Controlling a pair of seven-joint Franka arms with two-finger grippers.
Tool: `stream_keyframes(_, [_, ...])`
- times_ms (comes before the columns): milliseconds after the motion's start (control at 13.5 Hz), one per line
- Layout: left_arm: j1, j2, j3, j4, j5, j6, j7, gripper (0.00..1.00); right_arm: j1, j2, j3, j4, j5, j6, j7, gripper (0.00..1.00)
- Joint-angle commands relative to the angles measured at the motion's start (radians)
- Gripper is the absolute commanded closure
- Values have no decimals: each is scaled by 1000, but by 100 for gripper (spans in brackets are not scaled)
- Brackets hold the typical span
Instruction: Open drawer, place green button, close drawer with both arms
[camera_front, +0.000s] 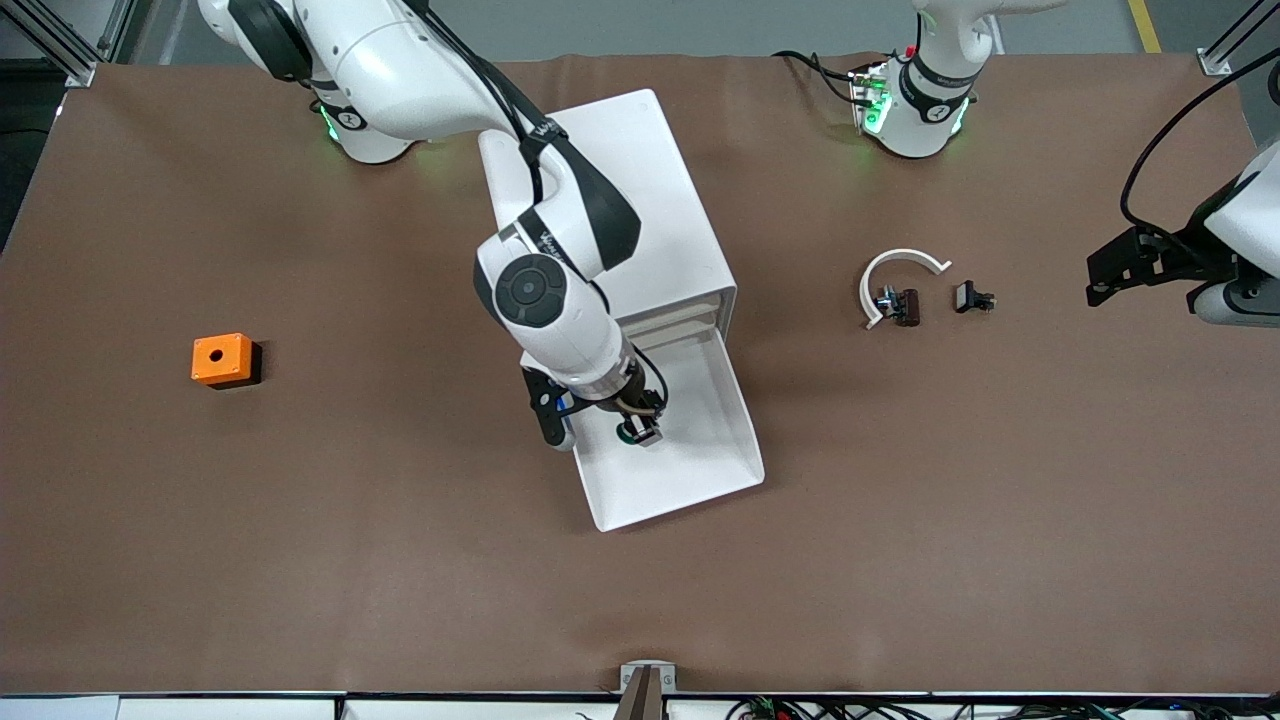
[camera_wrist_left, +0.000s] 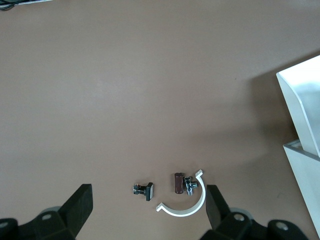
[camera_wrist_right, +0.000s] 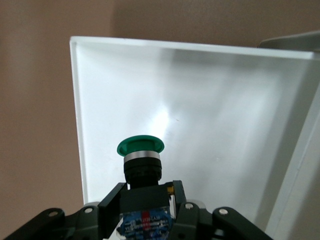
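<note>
The lowest drawer (camera_front: 722, 470) of the white cabinet (camera_front: 650, 190) is pulled out toward the front camera, its tray bare inside (camera_wrist_right: 215, 130). My right gripper (camera_front: 640, 432) hangs over the open tray, shut on the button (camera_wrist_right: 141, 160), whose green cap points down at the tray floor. The button's black body sits between the fingers (camera_wrist_right: 111, 200). My left gripper (camera_front: 1105, 275) waits open above the table near the left arm's end, over bare brown cloth, with nothing between its fingers (camera_wrist_left: 80, 205).
An orange cube with a hole (camera_front: 221, 359) sits toward the right arm's end. A white curved clip (camera_front: 895, 270) with a dark brown part (camera_front: 905, 306) and a small black part (camera_front: 972, 298) lie between the cabinet and my left gripper, seen too as the clip (camera_wrist_left: 187, 202).
</note>
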Motion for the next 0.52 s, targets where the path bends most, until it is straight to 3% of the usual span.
stream_keyframes(0, [4, -11, -1, -7, -8, 7, 12, 0, 33, 53, -34, 44, 5, 32, 36, 100])
stream_keyframes(297, [2, -8, -1, -7, -10, 7, 10, 0, 72, 104, -64, 45, 5, 88, 54, 100])
stream_keyframes(445, [2, -8, -2, -7, -10, 7, 10, 0, 124, 128, -118, 45, 5, 89, 54, 100])
